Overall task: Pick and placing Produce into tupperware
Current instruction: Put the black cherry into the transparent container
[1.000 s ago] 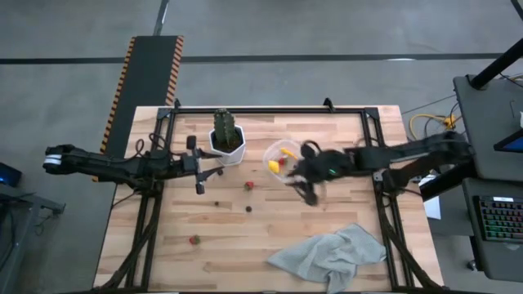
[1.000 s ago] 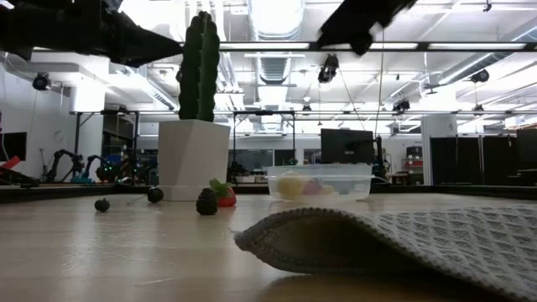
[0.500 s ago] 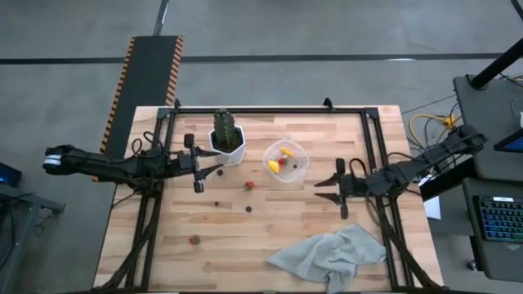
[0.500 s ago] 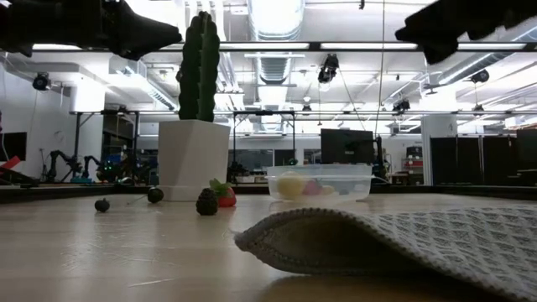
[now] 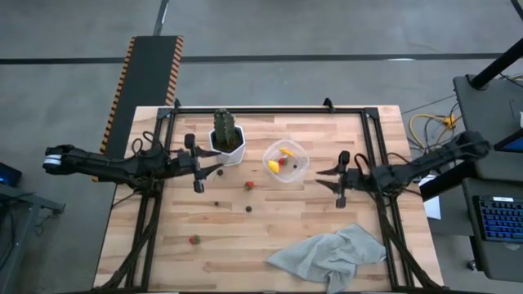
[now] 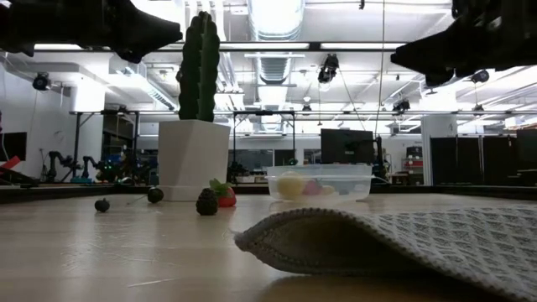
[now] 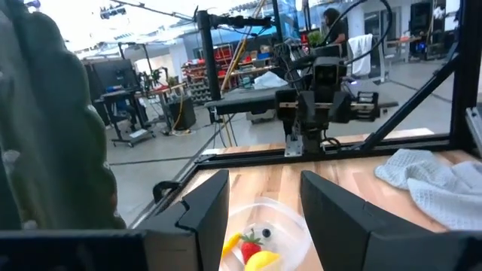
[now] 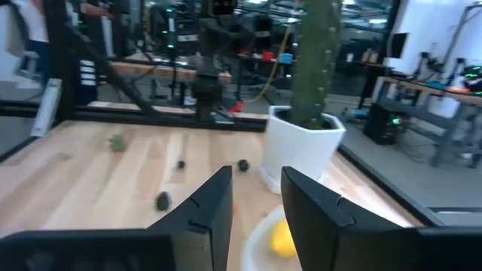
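A pale wooden table (image 5: 245, 245) on grey concrete holds the tupperware (image 5: 287, 160); both pincers (image 5: 197, 168) (image 5: 337, 181) hover apart.

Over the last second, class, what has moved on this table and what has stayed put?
The right gripper, open and empty, drew back from over the tupperware toward the table's right side. The left gripper, open beside the plant pot, stayed put, as did the loose produce and cloth.

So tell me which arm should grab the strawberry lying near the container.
Probably left. The left hand hovers open beside the plant pot, nearer the strawberry. The right hand, also open, sits beyond the container.
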Robot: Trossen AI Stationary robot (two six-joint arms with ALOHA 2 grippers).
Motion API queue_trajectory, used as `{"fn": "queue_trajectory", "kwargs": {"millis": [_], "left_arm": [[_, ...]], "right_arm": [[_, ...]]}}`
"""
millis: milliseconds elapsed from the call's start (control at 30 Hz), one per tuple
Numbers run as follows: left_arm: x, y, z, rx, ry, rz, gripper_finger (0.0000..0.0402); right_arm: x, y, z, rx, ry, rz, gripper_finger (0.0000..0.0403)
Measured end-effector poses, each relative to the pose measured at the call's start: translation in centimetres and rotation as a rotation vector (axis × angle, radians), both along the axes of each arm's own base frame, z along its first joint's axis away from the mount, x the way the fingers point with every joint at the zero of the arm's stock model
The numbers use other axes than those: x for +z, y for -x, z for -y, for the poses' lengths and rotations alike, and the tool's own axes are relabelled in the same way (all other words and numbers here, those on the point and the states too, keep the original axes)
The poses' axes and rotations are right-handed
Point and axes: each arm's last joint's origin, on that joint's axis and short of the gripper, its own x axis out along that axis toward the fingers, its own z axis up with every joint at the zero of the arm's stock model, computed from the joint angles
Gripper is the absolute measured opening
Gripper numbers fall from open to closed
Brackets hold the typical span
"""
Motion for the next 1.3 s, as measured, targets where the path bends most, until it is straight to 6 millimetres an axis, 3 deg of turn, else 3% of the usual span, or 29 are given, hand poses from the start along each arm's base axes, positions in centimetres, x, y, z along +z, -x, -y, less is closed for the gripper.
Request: {"fn": "queue_trajectory", "kwargs": {"millis": [267, 567, 1300], "left_arm": [[-1.3, 0.9, -0.1, 0.049, 0.2, -0.331, 0.0151], [-3.2, 1.5, -0.3, 0.179, 0.368, -0.592, 0.0151], [-9.9, -2.9, -0.4, 0.379, 0.366, -0.887, 0.0151]], "right_arm": [[1.7, -0.6, 0.5, -0.037, 0.032, 0.041, 0.01], [1.7, -0.6, 0.4, -0.037, 0.041, 0.03, 0.0099], [0.8, -0.6, 0.4, -0.035, 0.062, -0.053, 0.0081]]}}
